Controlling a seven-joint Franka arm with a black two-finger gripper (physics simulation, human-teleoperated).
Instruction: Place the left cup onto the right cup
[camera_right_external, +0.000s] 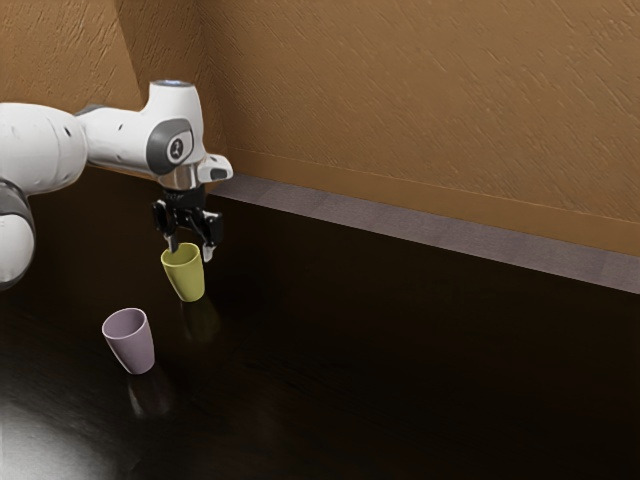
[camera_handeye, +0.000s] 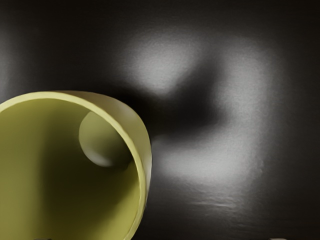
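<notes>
Lilac plastic comes first: the lilac cup (camera_right_external: 128, 340) stands upright on the dark glossy table (camera_right_external: 400, 380), nearest the camera in the exterior view. Just beyond it, toward that view's right, the yellow-green cup (camera_right_external: 184, 272) stands below our empty gripper (camera_right_external: 190, 248). The jaws are open just above its rim, set a fair way apart, and the cup stands upright on the tabletop. The two cups are near each other but not touching. In the wrist view the yellow-green cup (camera_handeye: 65, 170) shows its open mouth right under our hand. Farther back, a grey ledge (camera_right_external: 420, 225) meets the brown wall (camera_right_external: 420, 90).
</notes>
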